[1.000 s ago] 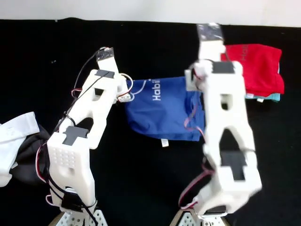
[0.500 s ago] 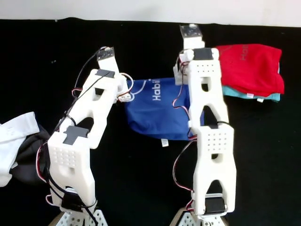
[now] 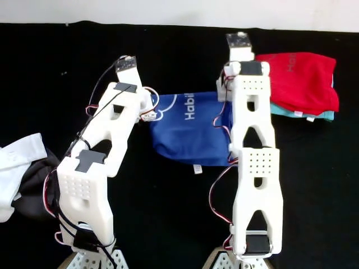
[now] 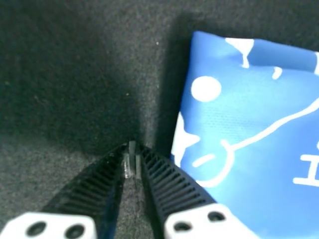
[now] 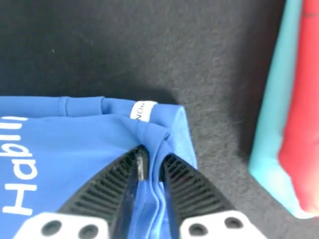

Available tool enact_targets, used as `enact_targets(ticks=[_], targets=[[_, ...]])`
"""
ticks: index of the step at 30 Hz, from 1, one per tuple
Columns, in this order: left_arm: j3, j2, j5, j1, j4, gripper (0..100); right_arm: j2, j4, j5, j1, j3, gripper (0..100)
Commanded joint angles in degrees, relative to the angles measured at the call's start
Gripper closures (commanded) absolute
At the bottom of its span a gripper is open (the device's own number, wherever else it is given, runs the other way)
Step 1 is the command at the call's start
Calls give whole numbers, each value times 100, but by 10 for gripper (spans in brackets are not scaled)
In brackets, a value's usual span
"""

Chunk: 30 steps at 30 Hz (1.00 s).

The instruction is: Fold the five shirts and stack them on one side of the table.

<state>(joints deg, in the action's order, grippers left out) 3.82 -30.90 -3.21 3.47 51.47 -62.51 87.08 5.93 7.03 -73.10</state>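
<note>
- High view: a fixed camera above and behind the two arm bases, looking down and forward across the black surface (image 3: 179, 224) to a pale wall (image 3: 168, 11) at the far edge. Both arms show in part.
- Left wrist view: mounted just behind the left gripper (image 4: 132, 150), looking along its fingers, very close to the surface, with one edge of the blue shirt (image 4: 249, 124) beside it.
- Right wrist view: set the same way behind the right gripper (image 5: 151, 157), close over the blue shirt's opposite corner. The red shirt (image 5: 305, 124) and teal shirt (image 5: 273, 124) lie at the frame's edge.
- All three views share the blue shirt.
</note>
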Motion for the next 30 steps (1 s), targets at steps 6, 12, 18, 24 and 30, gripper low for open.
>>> enact_targets(ticks=[6,12,18,24,30], targets=[[110,-13,-44,-84,-62,990,57,462,870,-22,-1516,994],[110,-13,-44,-84,-62,990,22,426,1152,92,-1525,981],[110,-13,-44,-84,-62,990,31,277,1143,154,-1543,827],[110,-13,-44,-84,-62,990,84,1138,686,154,-1578,804],[110,-13,-44,-84,-62,990,92,1411,105,163,-1534,789]])
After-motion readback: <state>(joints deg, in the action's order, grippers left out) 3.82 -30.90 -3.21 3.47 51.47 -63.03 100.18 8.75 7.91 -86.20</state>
